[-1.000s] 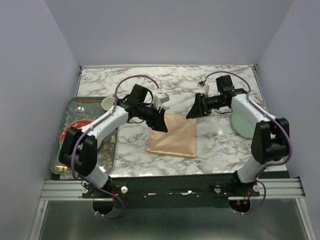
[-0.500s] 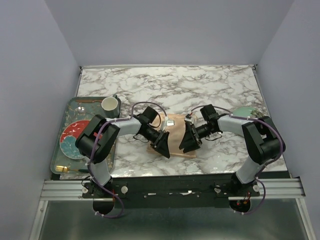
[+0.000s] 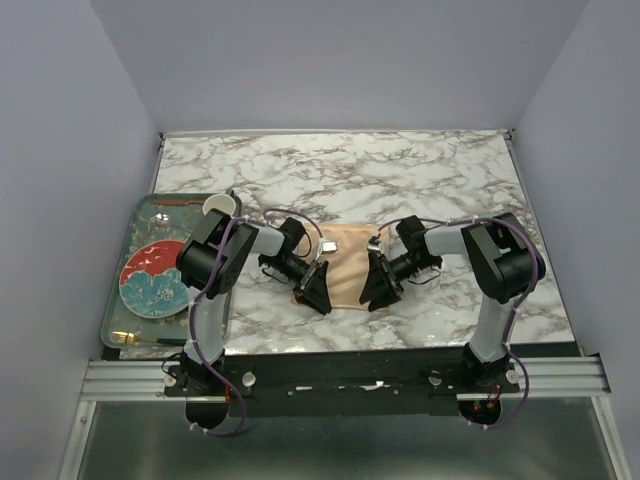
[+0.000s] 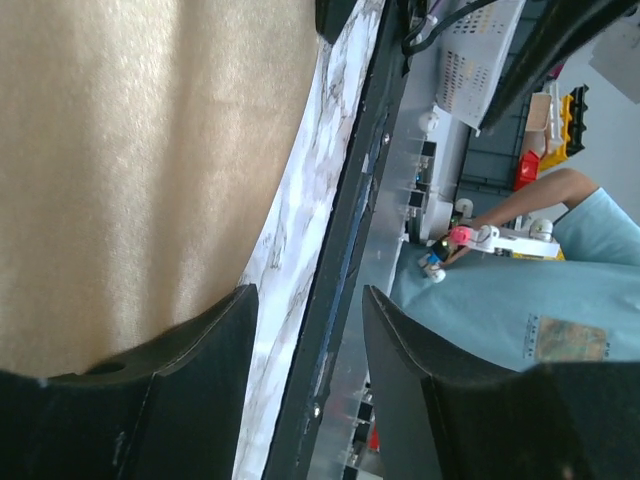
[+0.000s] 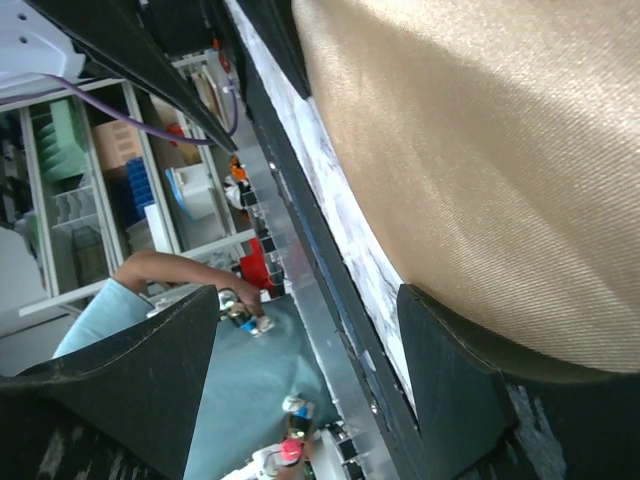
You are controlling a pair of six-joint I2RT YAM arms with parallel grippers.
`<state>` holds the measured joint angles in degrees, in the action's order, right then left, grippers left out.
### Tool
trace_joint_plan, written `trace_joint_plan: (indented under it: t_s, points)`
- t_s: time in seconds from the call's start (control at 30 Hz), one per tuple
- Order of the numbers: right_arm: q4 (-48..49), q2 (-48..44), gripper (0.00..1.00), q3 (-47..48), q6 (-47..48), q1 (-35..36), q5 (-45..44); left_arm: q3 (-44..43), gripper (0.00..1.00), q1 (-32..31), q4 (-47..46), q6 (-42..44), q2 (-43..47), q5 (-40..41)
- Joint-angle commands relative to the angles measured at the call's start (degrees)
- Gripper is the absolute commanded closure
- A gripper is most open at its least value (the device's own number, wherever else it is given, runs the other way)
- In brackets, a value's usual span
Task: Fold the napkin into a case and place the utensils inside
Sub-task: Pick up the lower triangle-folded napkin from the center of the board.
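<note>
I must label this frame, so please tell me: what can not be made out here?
1. Top view: the near corners of the napkin, hidden under the left gripper and the right gripper.
2. Top view: the utensils on the tray, too small to count.
3. Wrist views: the frame cuts off the napkin; whether the fingers touch it is unclear.

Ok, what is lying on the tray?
On the tray: a red and blue plate, a white cup at the far edge, partly hidden, and gold utensils at the near edge. The left arm covers the tray's right part, so anything there cannot be seen.
</note>
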<state>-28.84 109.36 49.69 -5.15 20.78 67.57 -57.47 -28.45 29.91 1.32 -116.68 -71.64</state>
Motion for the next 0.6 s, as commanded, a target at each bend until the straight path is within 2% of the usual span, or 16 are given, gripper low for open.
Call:
trace_joint_plan:
  t_s: [0.0, 0.13, 0.23, 0.33, 0.43, 0.57]
  points:
    - [-11.6, -0.6, 0.21, 2.0, 7.0, -1.4, -9.7, -2.5, 0.42, 0.9, 13.5, 13.0, 3.5, 2.3]
    - [-17.6, -10.6, 0.22, 6.2, 9.5, -1.3, -3.2, -7.0, 0.39, 0.9, 14.6, 12.7, 12.1, 5.8]
    - [-18.2, -15.1, 0.22, 12.9, 8.8, -2.0, -8.1, -10.9, 0.39, 1.1, 8.5, 8.5, 18.1, 15.1]
    - [-16.5, -14.0, 0.23, 17.8, 7.6, -5.1, -15.0, -12.5, 0.4, 2.1, 0.6, 5.2, 21.6, 24.0]
    - [-16.8, -8.5, 0.25, 24.0, 7.1, -9.4, -19.4, -12.7, 0.4, 3.5, -5.5, 1.1, 22.9, 28.8]
    - [-17.4, -1.4, 0.27, 32.6, 7.4, -14.1, -24.6, -15.0, 0.4, 4.0, -5.7, 1.0, 22.6, 30.7]
